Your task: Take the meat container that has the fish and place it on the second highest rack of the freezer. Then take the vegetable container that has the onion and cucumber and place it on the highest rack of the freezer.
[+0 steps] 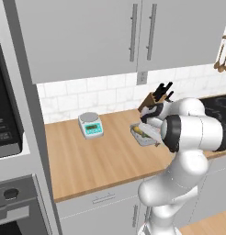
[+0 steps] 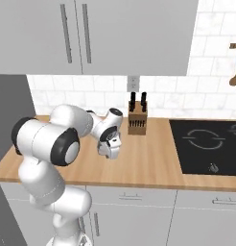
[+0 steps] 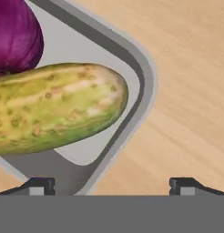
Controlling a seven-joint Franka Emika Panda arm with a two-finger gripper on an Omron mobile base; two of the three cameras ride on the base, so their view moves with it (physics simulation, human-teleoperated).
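Observation:
The vegetable container [image 3: 145, 77] is a grey tray with a rounded rim, lying on the wooden counter [image 3: 186, 91]. Inside it the yellow-green cucumber [image 3: 50, 109] lies lengthwise, with the purple onion [image 3: 16, 36] behind it. My gripper [image 3: 111, 186] hangs close over one corner of the tray, open, its fingertips [image 3: 38, 185] spread wide on either side of the rim. In the left base view the tray [image 1: 141, 136] sits in front of the knife block, partly covered by my arm. The fish and the freezer are out of view.
A knife block [image 2: 136, 120] stands at the wall just behind the tray. A small kitchen scale [image 1: 91, 125] sits to the left on the counter. A black cooktop [image 2: 206, 144] lies to the right. Wall cupboards [image 1: 87, 36] hang overhead, and an oven stack [image 1: 4, 119] stands at far left.

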